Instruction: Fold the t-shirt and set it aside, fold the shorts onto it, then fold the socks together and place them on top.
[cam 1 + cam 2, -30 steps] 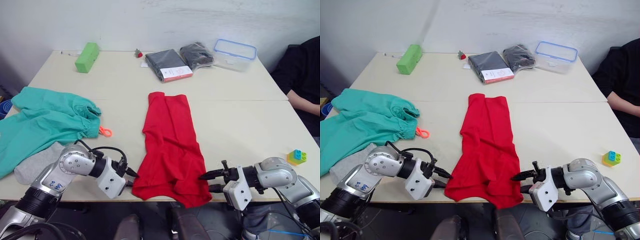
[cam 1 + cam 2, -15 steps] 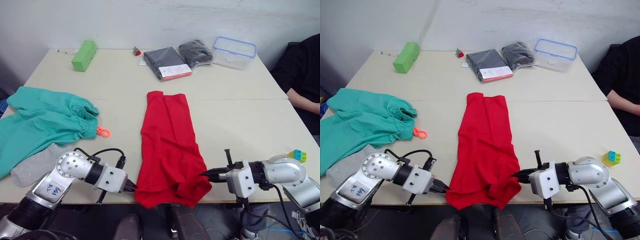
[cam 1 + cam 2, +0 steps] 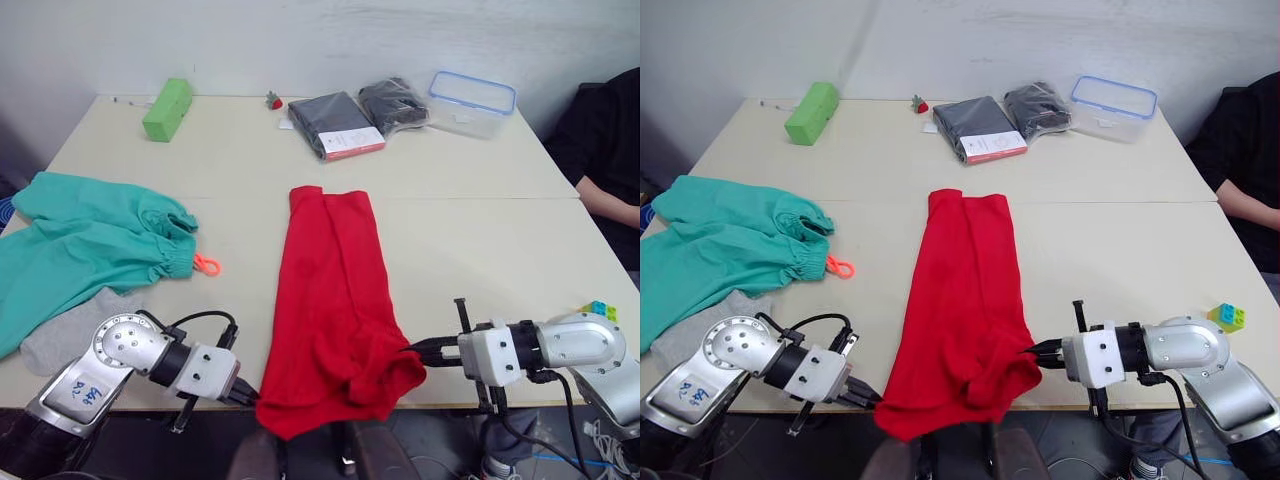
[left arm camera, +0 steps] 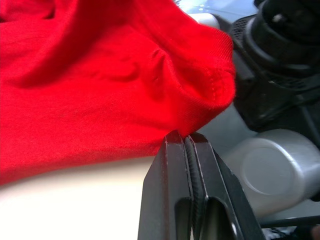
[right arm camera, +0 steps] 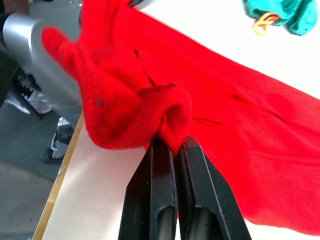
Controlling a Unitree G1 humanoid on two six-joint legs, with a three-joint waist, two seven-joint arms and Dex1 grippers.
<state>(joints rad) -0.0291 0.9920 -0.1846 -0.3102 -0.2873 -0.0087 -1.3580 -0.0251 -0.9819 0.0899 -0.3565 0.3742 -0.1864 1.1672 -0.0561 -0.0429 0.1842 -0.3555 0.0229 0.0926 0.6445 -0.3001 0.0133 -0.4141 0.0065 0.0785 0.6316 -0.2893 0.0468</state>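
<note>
The left gripper (image 3: pixel 246 393) and right gripper (image 3: pixel 418 350) are each pinching a near corner of the t-shirt (image 3: pixel 335 290), jaws clamped on red cloth. The shirt is lying lengthwise mid-table (image 3: pixel 480 250), its near hem overhanging the edge; shorts (image 3: pixel 95 235) and socks (image 3: pixel 65 335) are lying leftward.

Red t-shirt (image 3: pixel 335 290), teal shorts (image 3: pixel 85 240) w/ orange drawstring (image 3: pixel 208 264), grey socks (image 3: pixel 62 335).

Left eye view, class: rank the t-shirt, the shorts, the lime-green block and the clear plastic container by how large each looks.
1. Shorts and t-shirt: look alike in spread; the shorts are cut off by the picture's edge, so unranked.
2. Clear plastic container.
3. Lime-green block; both lie far from the camera, so true sizes are unsure.
</note>
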